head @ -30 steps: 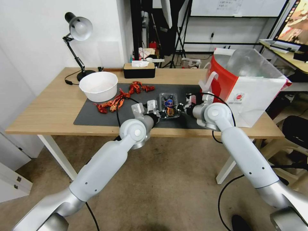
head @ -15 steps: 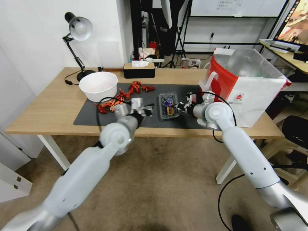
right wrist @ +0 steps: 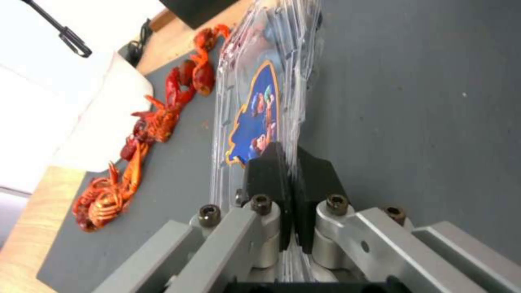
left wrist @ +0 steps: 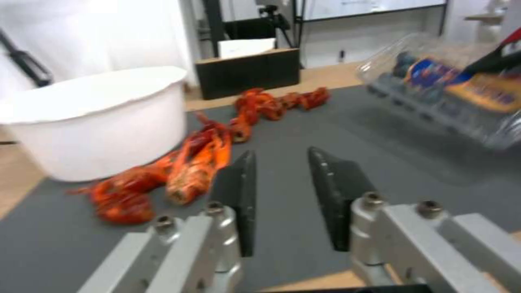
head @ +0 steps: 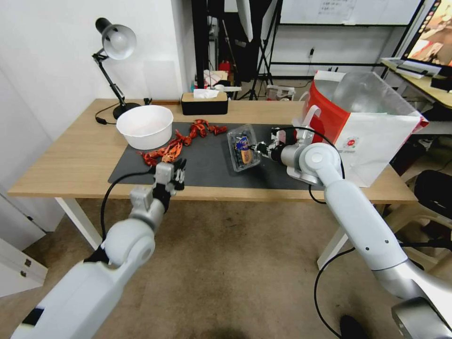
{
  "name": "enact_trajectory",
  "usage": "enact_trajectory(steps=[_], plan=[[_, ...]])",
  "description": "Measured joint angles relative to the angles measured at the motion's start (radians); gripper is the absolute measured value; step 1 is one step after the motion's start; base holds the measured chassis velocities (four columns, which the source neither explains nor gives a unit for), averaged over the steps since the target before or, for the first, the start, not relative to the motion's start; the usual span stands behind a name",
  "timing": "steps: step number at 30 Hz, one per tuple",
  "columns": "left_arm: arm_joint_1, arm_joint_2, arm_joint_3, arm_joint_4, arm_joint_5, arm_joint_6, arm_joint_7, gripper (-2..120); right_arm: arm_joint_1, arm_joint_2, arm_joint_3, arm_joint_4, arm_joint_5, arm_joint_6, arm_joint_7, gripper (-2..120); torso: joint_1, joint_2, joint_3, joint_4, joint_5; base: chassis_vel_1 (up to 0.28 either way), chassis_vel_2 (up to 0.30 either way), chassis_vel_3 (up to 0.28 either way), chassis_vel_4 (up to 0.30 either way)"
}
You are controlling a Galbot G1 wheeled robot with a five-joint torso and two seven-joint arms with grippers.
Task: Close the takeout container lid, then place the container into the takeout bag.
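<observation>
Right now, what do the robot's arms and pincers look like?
Both arms are smooth, rounded, silvery-white tubes with round joints and loose black cables. The left pincer and right pincer each have flat black fingers on grey metal brackets with dark bolts.

- Right pincer (right wrist: 290,162): black fingers clamped on the takeout container (right wrist: 266,89) edge; blue label visible.
- Container closed, tilted on edge above the dark mat (right wrist: 423,101).
- Red crayfish (right wrist: 157,118) beside the white bowl (right wrist: 103,118).

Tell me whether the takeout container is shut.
Shut: the right tool pinches both clear halves of the takeout container together.
</observation>
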Motion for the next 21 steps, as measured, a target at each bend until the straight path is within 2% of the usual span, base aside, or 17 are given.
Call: enact_trajectory(steps=[1, 4, 5, 12, 13, 16, 17, 19, 21], plan=[[0.0, 0.0, 0.0, 0.0, 0.0, 0.0, 0.0, 28, 0.0, 0.0, 0.0, 0.0, 0.0, 0.0, 0.0, 0, 0.0, 0.0, 0.0, 0.0, 0.0, 0.0, 0.0, 0.0, 0.0], [0.072, -0.011, -0.042, -0.015, 0.042, -0.023, -0.014, 41, 0.005, 0.001, 0.01, 0.002, 0.007, 0.003, -0.002, 0, 0.0, 0.0, 0.0, 0.0, -0.0001, 0.0, 0.0, 0.0, 0.0], [0.072, -0.011, -0.042, -0.015, 0.042, -0.023, -0.014, 41, 0.005, 0.001, 0.01, 0.002, 0.007, 0.003, -0.002, 0, 0.0, 0.0, 0.0, 0.0, -0.0001, 0.0, 0.0, 0.0, 0.0], [0.228, -0.057, -0.12, -0.047, 0.124, -0.082, -0.041, 72, 0.011, -0.004, 0.028, 0.014, 0.024, 0.008, -0.005, 0, 0.0, 0.0, 0.0, 0.0002, -0.0001, 0.0, 0.0, 0.0, 0.0], [0.228, -0.057, -0.12, -0.047, 0.124, -0.082, -0.041, 72, 0.011, -0.004, 0.028, 0.014, 0.024, 0.008, -0.005, 0, 0.0, 0.0, 0.0, 0.0002, -0.0001, 0.0, 0.0, 0.0, 0.0], [0.273, -0.084, -0.142, -0.048, 0.15, -0.103, -0.043, 85, 0.012, -0.004, 0.036, 0.02, 0.031, 0.012, -0.006, 0, 0.0, 0.0, 0.0, 0.0, 0.0, 0.0, 0.0, 0.0, 0.0], [0.273, -0.084, -0.142, -0.048, 0.15, -0.103, -0.043, 85, 0.012, -0.004, 0.036, 0.02, 0.031, 0.012, -0.006, 0, 0.0, 0.0, 0.0, 0.0, 0.0, 0.0, 0.0, 0.0, 0.0], [0.307, -0.102, -0.154, -0.048, 0.154, -0.116, -0.041, 97, 0.015, -0.002, 0.048, 0.03, 0.037, 0.019, -0.009, 0, 0.0, 0.0, 0.0, 0.0001, -0.0001, 0.0, 0.0, 0.0, 0.0], [0.322, -0.109, -0.16, -0.046, 0.154, -0.123, -0.04, 99, 0.018, -0.001, 0.053, 0.036, 0.038, 0.026, -0.012, 0, 0.0, 0.0, 0.0, 0.0001, 0.0, 0.0, 0.0, 0.0, 0.0]])
